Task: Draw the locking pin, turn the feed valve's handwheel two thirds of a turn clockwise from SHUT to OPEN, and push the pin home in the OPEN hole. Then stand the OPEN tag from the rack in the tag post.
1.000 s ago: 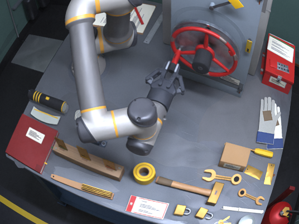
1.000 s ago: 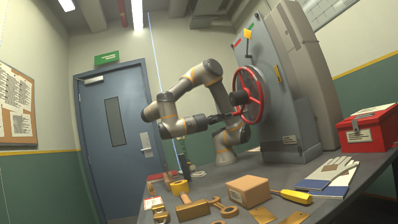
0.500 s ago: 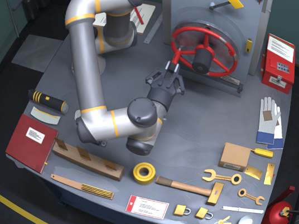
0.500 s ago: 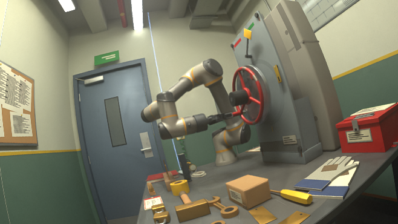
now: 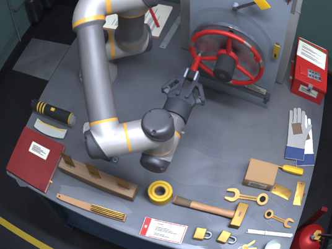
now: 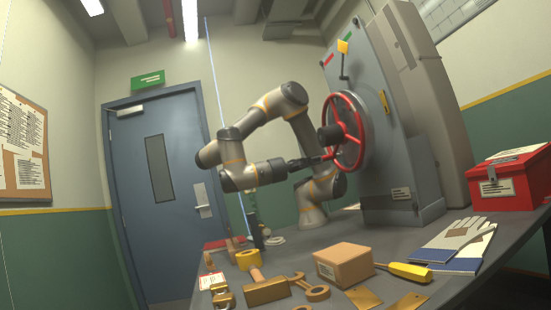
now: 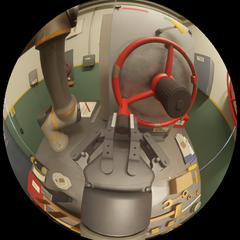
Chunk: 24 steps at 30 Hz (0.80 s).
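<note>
The red handwheel (image 5: 227, 57) (image 6: 344, 132) (image 7: 156, 81) sits on the grey valve panel at the table's far side, with a dark hub knob (image 7: 173, 96) at its centre. I grip the wheel's handle peg (image 7: 122, 119) at the rim's lower left with my closed gripper (image 5: 191, 75) (image 6: 315, 159) (image 7: 122, 121). A yellow pointer (image 5: 262, 3) (image 6: 343, 46) stands at the top of the panel between a red and a green mark. A small yellow pin (image 5: 276, 50) (image 6: 383, 102) sits on the panel to the wheel's right. A wooden rack (image 5: 97, 178) holding brass tags lies at the table's front left.
The valve panel's base (image 5: 257, 93) stands just behind my gripper. A red box (image 5: 309, 71) is at the far right, with gloves (image 5: 299, 134) in front of it. A cardboard box (image 5: 260, 174), hammer (image 5: 213, 209), spanners, padlocks and yellow tape roll (image 5: 160, 192) crowd the front edge.
</note>
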### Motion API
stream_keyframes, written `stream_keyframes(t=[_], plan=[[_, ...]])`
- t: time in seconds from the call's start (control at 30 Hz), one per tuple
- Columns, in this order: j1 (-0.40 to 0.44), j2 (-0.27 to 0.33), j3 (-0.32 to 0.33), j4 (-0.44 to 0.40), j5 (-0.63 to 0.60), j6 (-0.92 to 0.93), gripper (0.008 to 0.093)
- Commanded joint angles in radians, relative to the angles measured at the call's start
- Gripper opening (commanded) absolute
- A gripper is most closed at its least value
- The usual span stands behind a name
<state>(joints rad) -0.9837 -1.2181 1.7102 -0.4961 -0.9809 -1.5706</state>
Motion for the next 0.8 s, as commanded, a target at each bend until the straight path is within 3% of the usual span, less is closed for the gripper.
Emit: stream_keyframes(t=[0.0, 0.33, 0.77], plan=[[0.0, -0.001, 0.0, 0.0, 0.0, 0.0, 0.008], [0.0, -0.001, 0.0, 0.0, 0.0, 0.0, 0.008], [0.0, -0.001, 0.0, 0.0, 0.0, 0.0, 0.0335]])
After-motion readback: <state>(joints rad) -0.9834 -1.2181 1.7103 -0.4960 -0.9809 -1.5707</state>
